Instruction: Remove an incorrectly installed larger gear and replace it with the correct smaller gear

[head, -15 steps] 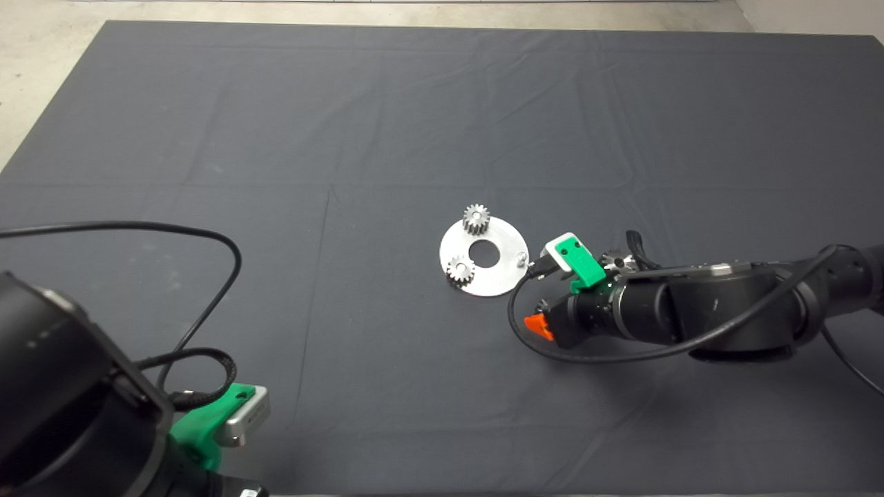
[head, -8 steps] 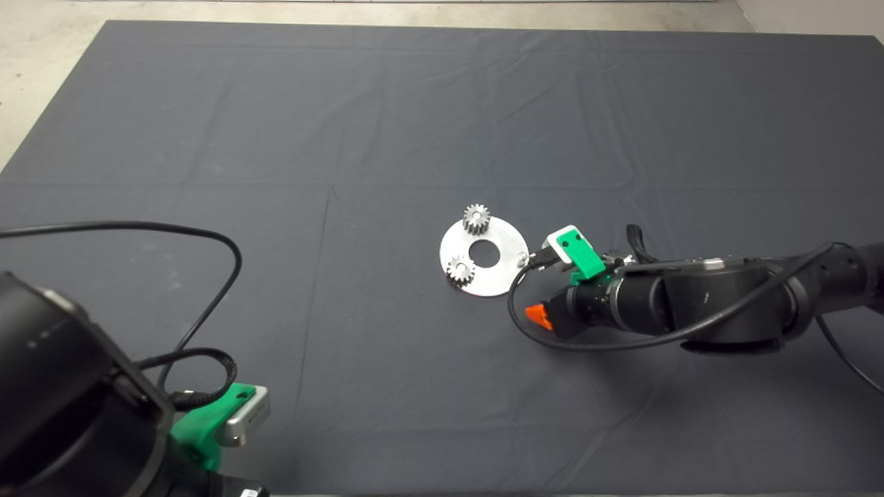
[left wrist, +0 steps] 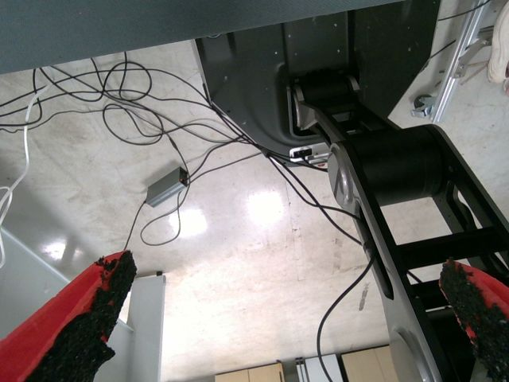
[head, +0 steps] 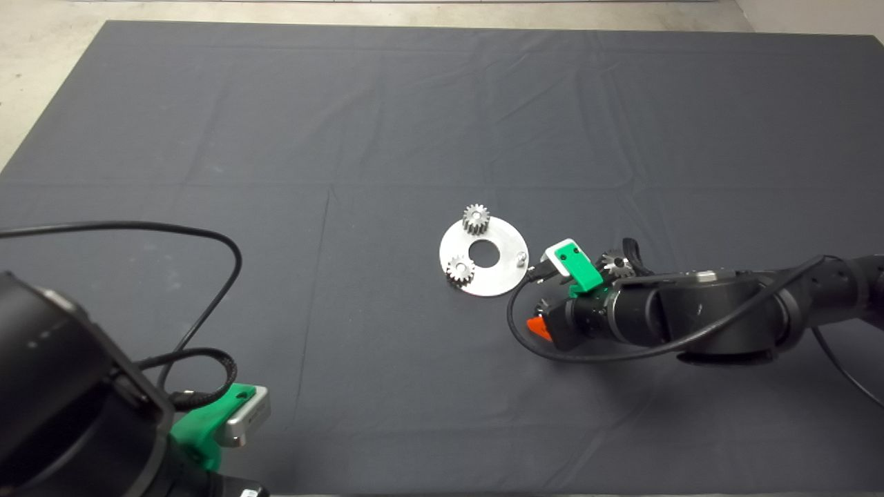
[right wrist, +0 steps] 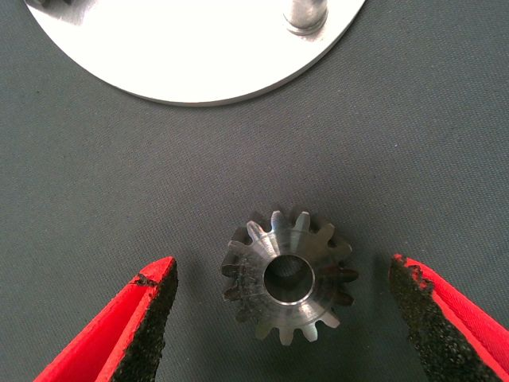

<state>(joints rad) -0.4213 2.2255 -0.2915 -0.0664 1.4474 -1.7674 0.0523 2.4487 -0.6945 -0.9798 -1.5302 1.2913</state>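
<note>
**Caller:** Right gripper [right wrist: 282, 318] is hanging low over the dark mat [head: 345, 124], fingers spread wide, and the smaller gear [right wrist: 288, 276] is lying flat between them, touching neither pad.

**Analyst:** And that gear is sitting on the mat just beside the round metal plate [right wrist: 199, 56], apart from its rim. One bare peg [right wrist: 304, 16] is standing near the plate's edge closest to the gear.

**Caller:** From overhead, the right arm [head: 690, 317] is reaching in from the right, with the larger gear [head: 613, 263] peeking out on the mat just beyond it.

**Analyst:** Two small gears are sitting on the plate, one at the far edge [head: 476, 219], one at the near-left edge [head: 459, 270], with the centre hole [head: 485, 254] between them.

**Caller:** Left gripper [left wrist: 278, 318] is waiting at the lower left, spread wide on nothing, its camera looking at floor and cables [left wrist: 119, 111].
</note>
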